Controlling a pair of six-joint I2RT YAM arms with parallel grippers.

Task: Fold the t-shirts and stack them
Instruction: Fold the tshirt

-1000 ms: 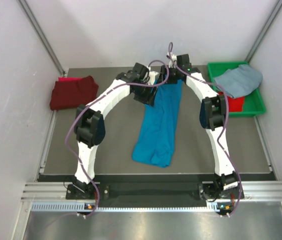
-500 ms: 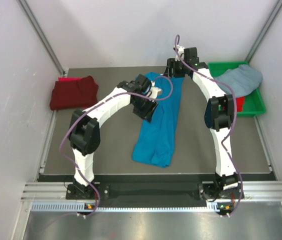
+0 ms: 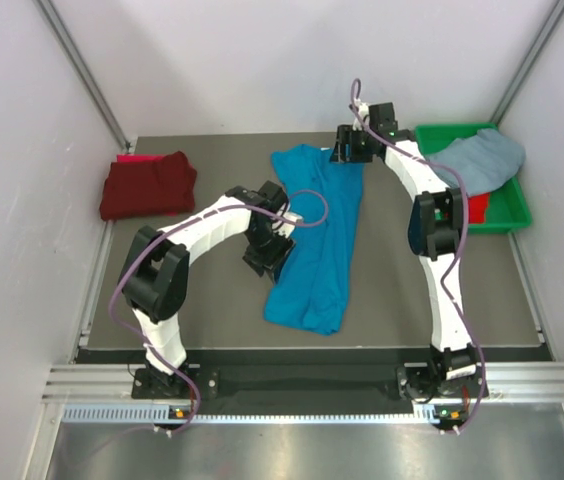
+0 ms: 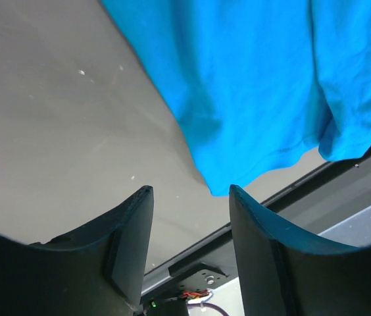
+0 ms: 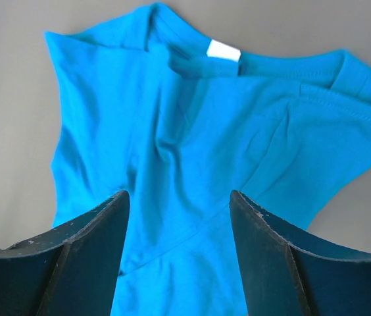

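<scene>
The turquoise t-shirt lies lengthwise in the middle of the table, collar far, bunched narrow and creased. Folded like this, it would likely come out lopsided. The left gripper hangs beside its left edge and the right gripper over the collar, both with jaws apart and empty. A pinch might catch only one layer. A white neck label shows.

Left pincer and right pincer both agape, empty, pointed downward.

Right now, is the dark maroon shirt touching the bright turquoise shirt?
Apart. The top view shows bare grey table between the dark maroon shirt and the bright turquoise shirt.
</scene>
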